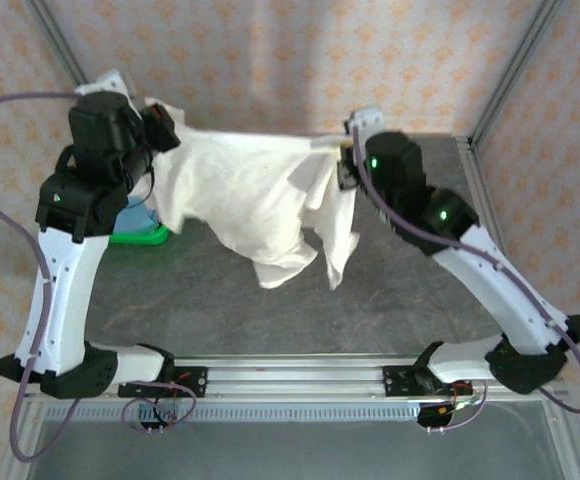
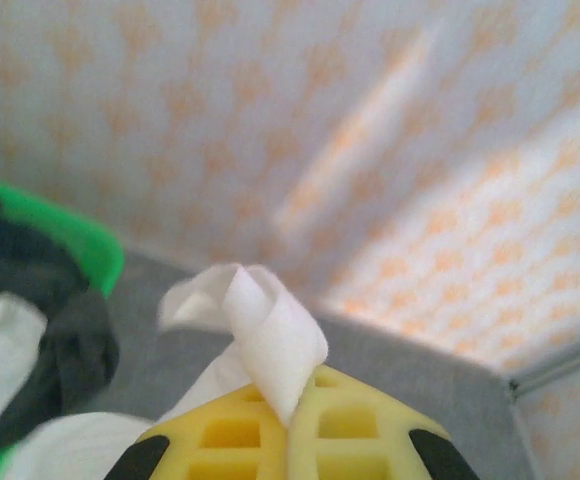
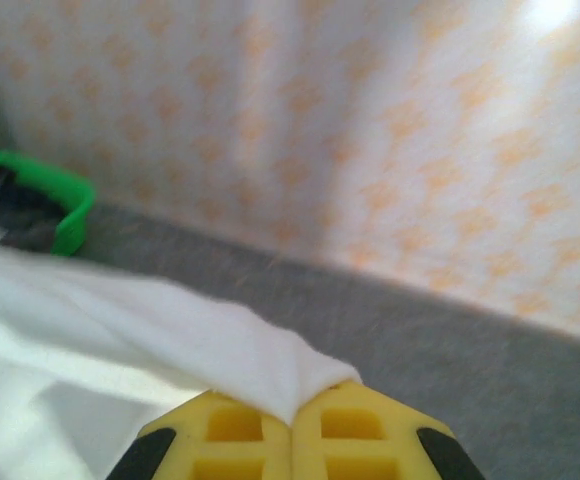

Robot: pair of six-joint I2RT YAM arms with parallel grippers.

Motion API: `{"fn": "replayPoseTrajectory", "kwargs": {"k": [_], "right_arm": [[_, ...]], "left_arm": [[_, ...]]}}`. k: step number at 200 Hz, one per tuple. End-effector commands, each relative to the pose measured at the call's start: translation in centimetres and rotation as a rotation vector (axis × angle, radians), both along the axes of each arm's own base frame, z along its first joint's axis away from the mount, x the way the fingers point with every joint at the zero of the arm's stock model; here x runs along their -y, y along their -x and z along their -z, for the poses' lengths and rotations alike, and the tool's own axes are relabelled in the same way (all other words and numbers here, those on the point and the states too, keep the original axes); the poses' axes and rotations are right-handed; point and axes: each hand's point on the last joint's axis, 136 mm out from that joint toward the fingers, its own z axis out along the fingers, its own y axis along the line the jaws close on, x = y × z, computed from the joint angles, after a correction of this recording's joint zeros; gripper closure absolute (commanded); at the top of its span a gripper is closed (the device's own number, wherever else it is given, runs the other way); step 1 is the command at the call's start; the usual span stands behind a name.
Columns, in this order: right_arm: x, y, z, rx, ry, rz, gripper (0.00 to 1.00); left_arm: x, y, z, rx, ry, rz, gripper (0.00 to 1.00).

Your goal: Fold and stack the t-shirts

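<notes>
A white t-shirt (image 1: 250, 190) hangs stretched in the air between my two grippers, its lower part drooping toward the grey table (image 1: 270, 300). My left gripper (image 1: 162, 122) is shut on the shirt's left top corner; in the left wrist view a curl of white cloth (image 2: 270, 335) sticks out from between the closed yellow fingers (image 2: 220, 430). My right gripper (image 1: 348, 150) is shut on the right top corner; white cloth (image 3: 170, 330) runs left out of its closed yellow fingers (image 3: 360, 430). More t-shirts, dark and white (image 2: 30, 320), lie in the green basket.
The green basket (image 1: 140, 235) stands at the table's left, behind the left arm, also as a green rim (image 3: 65, 200) in the right wrist view. Patterned walls (image 1: 290, 60) and metal frame posts (image 1: 505, 70) close in the back and sides.
</notes>
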Motion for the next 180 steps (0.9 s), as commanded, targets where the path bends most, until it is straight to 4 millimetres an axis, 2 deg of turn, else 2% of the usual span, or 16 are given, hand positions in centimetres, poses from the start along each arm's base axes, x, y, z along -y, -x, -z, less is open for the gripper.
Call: {"fn": "replayPoseTrajectory", "kwargs": {"k": [1,19,20,43,65,86,108,110,112,113,118,119,127,154,169,180], "right_arm": [[0.4,-7.2,2.1,-0.057,0.120,0.081,1.00],[1.3,-10.7,0.3,-0.064,0.097,0.117,1.00],[1.3,-10.7,-0.7,-0.045,0.083,0.116,1.00],[1.2,-11.1,-4.1,-0.013,0.061,0.083,1.00],[1.8,-9.3,-6.0,0.005,0.049,0.060,1.00],[2.9,-6.8,-6.7,-0.004,0.037,0.047,1.00],[3.3,-4.2,-5.0,-0.021,0.020,0.000,1.00],[3.2,-4.3,-3.7,-0.045,0.030,-0.003,1.00],[3.3,-4.0,-4.1,-0.029,0.020,-0.008,1.00],[3.2,-4.0,-3.0,-0.050,0.031,-0.010,1.00],[3.3,-3.3,-2.8,-0.040,0.021,-0.028,1.00],[3.1,-3.4,-1.5,-0.065,0.034,-0.033,1.00],[3.3,-2.5,-0.1,-0.080,0.022,-0.045,1.00],[3.7,-1.1,11.6,-0.288,0.076,-0.042,0.92],[5.0,-1.8,17.6,-0.381,0.108,0.045,0.85],[5.9,-2.5,21.9,-0.463,0.129,0.102,0.68]], "left_arm": [[0.7,-7.4,2.7,-0.086,-0.124,-0.012,1.00],[2.5,-9.9,0.3,-0.043,-0.121,0.067,1.00],[2.5,-10.0,0.1,-0.037,-0.122,0.070,1.00],[3.7,-10.6,-3.5,0.080,-0.104,0.124,1.00],[3.8,-9.0,-5.8,0.145,-0.090,0.146,1.00],[4.0,-5.4,-8.6,0.241,-0.063,0.188,1.00],[4.2,-2.1,-8.7,0.272,-0.072,0.212,1.00],[4.2,-1.7,-8.8,0.279,-0.074,0.216,1.00],[4.3,-1.6,-8.4,0.274,-0.078,0.217,1.00],[4.4,-1.5,-8.3,0.272,-0.081,0.219,1.00],[4.7,-1.2,-7.3,0.260,-0.094,0.225,1.00],[4.7,-1.1,-7.2,0.260,-0.097,0.226,1.00],[5.3,-0.4,-5.6,0.236,-0.120,0.239,1.00],[7.4,-0.3,5.9,0.040,-0.117,0.283,1.00],[7.9,-0.1,14.0,-0.096,-0.085,0.275,0.74],[7.3,0.2,19.9,-0.205,-0.051,0.231,0.59]]}}
